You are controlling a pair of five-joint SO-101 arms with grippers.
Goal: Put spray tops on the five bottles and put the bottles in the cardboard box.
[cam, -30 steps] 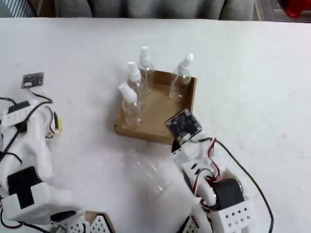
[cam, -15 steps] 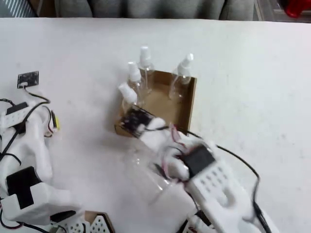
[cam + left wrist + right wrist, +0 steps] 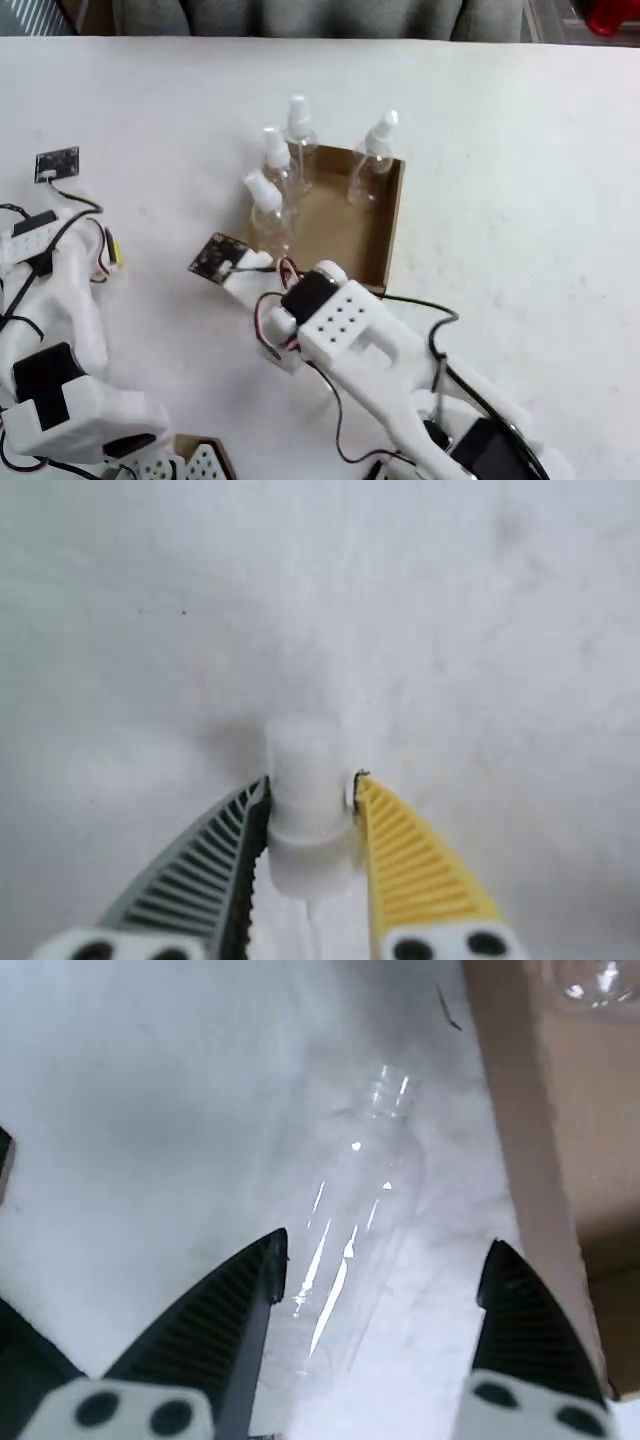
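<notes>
My right arm has swung in the last second from the cardboard box's near corner across to the desk beside it. I take that as lining up on the fifth bottle. Four capped bottles already stand at the box.

From above, the arm's bulk sits over that spot. The right wrist view gives me the detail: the right pincer is spread wide, with the uncapped clear bottle lying flat just ahead between its fingers, neck pointing away. The box wall is just beyond one finger.

The left wrist view shows the left pincer clamped on a white spray top, held above the desk.
</notes>
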